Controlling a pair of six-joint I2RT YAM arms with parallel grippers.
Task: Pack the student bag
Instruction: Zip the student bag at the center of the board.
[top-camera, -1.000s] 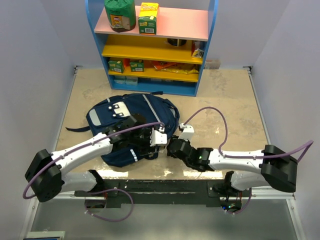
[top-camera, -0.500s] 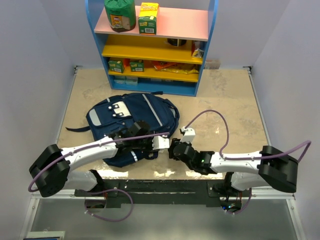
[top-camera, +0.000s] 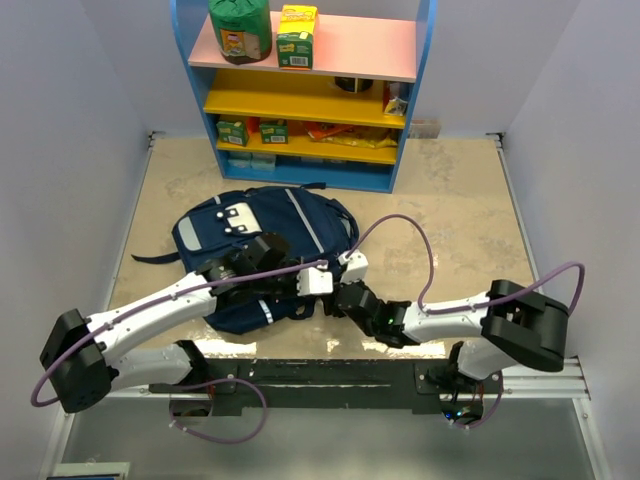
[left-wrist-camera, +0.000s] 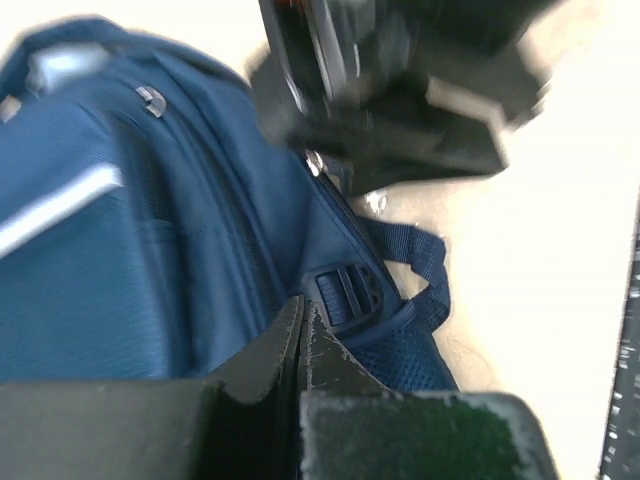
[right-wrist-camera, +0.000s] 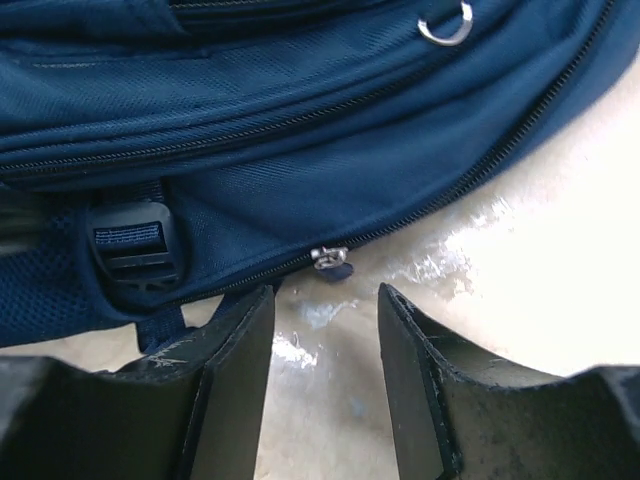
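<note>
**Bag position.** The student bag (top-camera: 290, 225) lies flat on the beige table (top-camera: 450, 220), left of centre, in front of a coloured shelf unit (top-camera: 300, 100) that stands against the back wall. Its front pockets face up. Its near right edge lies between the two wrists. A dark strap (top-camera: 150, 258) trails out from the left side of the bag across the table.

**Left gripper.** The left gripper (left-wrist-camera: 300, 310) is at the near edge of the bag, just below a black buckle (left-wrist-camera: 345, 290) and a webbing loop (left-wrist-camera: 425, 270). Its jaws are closed tip to tip. The wrist view does not show whether any fabric is caught between them. The upper part of this view is blurred.

**Right gripper.** The right gripper (right-wrist-camera: 325, 300) is low over the table, pointing at the bag's side seam. Its jaws stand apart and hold nothing. A metal zipper pull (right-wrist-camera: 330, 260) hangs from the lower zipper line just beyond the gap between the fingers (right-wrist-camera: 235, 380), apart from both. The same buckle appears to the left in this view, and a small metal ring (right-wrist-camera: 445, 30) sits higher on the bag.

**Shelf unit.** The top board carries a green pack (top-camera: 240, 30) and a yellow-green carton (top-camera: 297, 37) side by side.
</note>
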